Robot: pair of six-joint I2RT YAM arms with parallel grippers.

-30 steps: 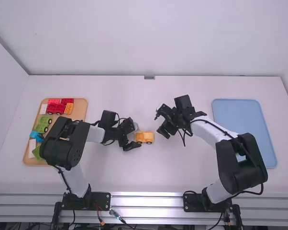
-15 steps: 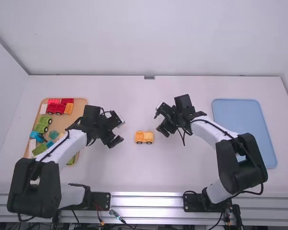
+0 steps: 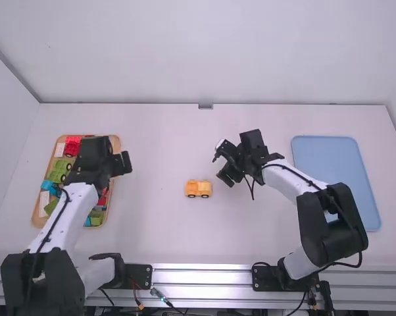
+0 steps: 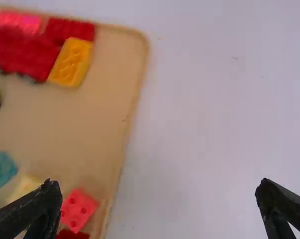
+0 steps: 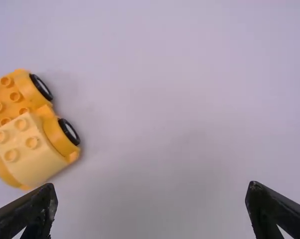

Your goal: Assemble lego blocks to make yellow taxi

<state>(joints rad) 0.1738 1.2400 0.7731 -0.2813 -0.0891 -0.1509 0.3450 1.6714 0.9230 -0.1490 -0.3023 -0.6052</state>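
My left gripper (image 3: 116, 161) is over the right part of the wooden tray in the high view. In the left wrist view the left gripper (image 4: 157, 206) is open and empty, with an orange-yellow brick (image 4: 71, 62) lying in the tray beside dark red pieces. The yellow car base (image 3: 198, 189) stands on the table between the arms. In the right wrist view a pale yellow block (image 5: 26, 149) sits on one end of that wheeled base (image 5: 50, 124). Just right of the car in the high view is my right gripper (image 3: 225, 172); in its wrist view the right gripper (image 5: 152, 206) is open around nothing.
The wooden tray (image 3: 39, 214) on the left holds red cars (image 3: 71, 147), green cars (image 3: 58, 172), blue pieces (image 3: 49, 185) and other loose bricks. A red brick (image 4: 79, 209) lies near the tray's edge. A blue tray (image 3: 336, 171) rests at the right.
My left gripper has moved left, away from the yellow car and over to the wooden tray. The car stays where it was, and the right arm is practically still.
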